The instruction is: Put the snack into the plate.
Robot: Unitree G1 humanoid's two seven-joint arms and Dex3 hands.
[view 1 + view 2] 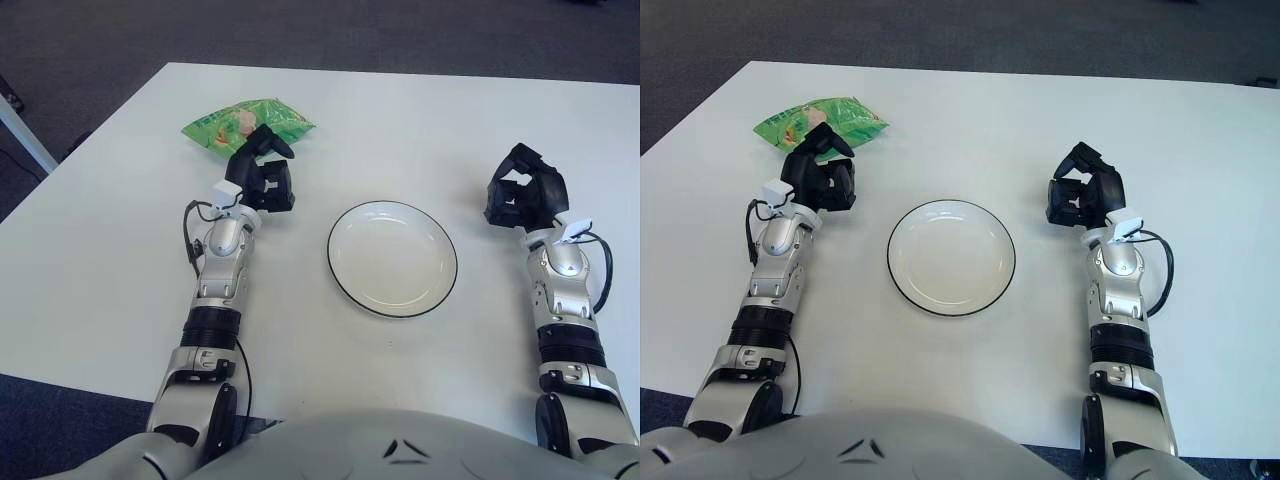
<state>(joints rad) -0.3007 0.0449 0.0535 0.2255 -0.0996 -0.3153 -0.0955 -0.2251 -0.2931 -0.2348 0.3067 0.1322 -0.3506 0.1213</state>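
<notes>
A green snack bag (243,121) lies on the white table at the far left. Just in front of it is my left hand (264,172), fingers loosely curled. One fingertip (272,141) reaches the bag's near edge, and nothing is gripped. The round white plate (392,258) with a thin black rim sits empty at the table's middle, to the right of that hand. My right hand (1083,190) shows to the right of the plate, with its fingers loosely bent around nothing.
The white table (100,260) spans the view; its far edge and left corner meet dark carpet (90,50). A pale bar (25,135) shows beyond the left edge. Black cables (190,240) run along both wrists.
</notes>
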